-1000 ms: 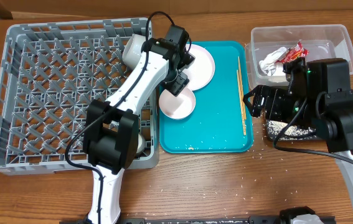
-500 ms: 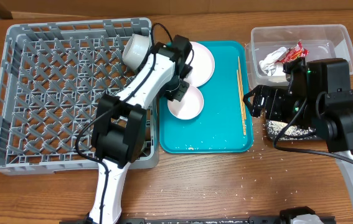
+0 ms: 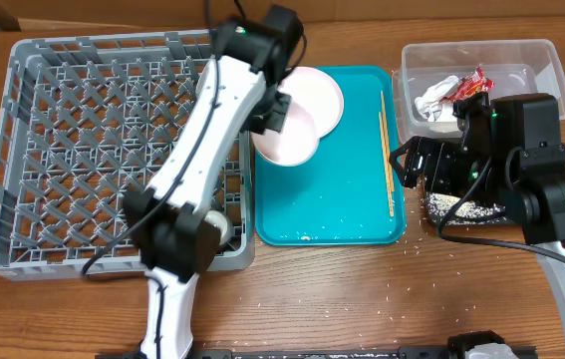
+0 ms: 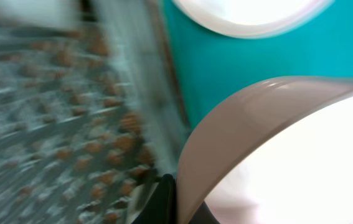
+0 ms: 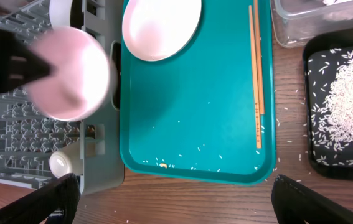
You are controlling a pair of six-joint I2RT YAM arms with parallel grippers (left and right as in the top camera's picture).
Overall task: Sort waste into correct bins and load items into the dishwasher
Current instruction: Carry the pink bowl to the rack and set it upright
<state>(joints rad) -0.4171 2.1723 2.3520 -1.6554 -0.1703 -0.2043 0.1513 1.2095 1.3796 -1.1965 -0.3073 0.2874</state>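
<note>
The wooden tabletop [image 3: 362, 299] carries everything. At the left lies the grey dish rack [image 3: 63, 150], the largest piece, and the teal tray [image 3: 332, 199] sits just beside its right wall. The clear tub [image 3: 551, 60] stands at the far right. In front of it is the black tray [image 5: 311, 124], mostly hidden under the right arm [image 3: 531, 150] in the overhead view.

The left arm [image 3: 207, 130] reaches across the rack. The left jaws are clenched on the rim of a bowl [image 3: 287, 135], which hangs tilted over the line where the rack wall meets the teal tray. The right jaws are spread wide and grip nothing, near the teal tray's right edge.

The plate [image 3: 327, 95] rests in the teal tray's far left corner. A second bowl [image 5: 67, 9] shows partly in the rack at the top of the right wrist view. The cup [image 3: 217, 224] sits in the rack's near right corner. The chopsticks [image 3: 388, 150] lie side by side along the teal tray's right side. The red wrapper [image 3: 473, 82] and the napkin [image 3: 431, 98] lie in the clear tub. Rice [image 5: 350, 87] is heaped in the black tray, with stray grains on the teal tray and the tabletop.
</note>
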